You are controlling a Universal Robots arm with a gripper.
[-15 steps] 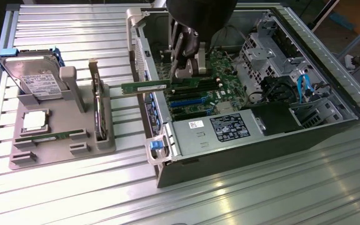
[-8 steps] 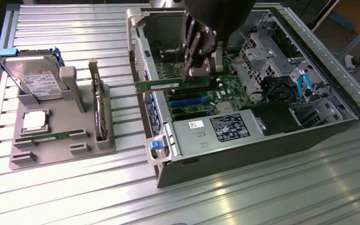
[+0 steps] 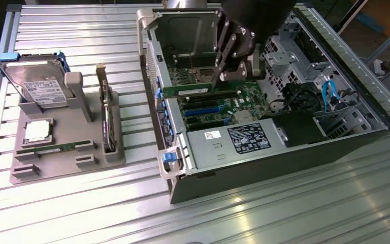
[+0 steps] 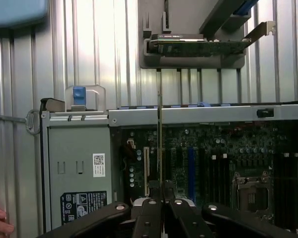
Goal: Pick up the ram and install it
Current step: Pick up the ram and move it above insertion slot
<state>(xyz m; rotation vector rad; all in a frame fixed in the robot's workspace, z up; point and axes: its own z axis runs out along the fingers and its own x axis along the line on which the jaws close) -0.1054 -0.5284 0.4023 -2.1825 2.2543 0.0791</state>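
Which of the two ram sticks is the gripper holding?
The ram above the motherboard, pinched in the shut gripper; the other stick lies in the grey tray.

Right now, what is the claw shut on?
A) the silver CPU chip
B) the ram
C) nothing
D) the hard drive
B: the claw is shut on the green ram, holding it on edge by the motherboard inside the open case.

A robotics workshop or lab is shown: an open computer case [image 3: 263, 175] is laid on a ribbed aluminium bench [image 3: 249, 218], computer parts are racked in a grey holder [image 3: 59, 170], and the ram [image 3: 188, 91] is held by a robot gripper [image 3: 221, 77].
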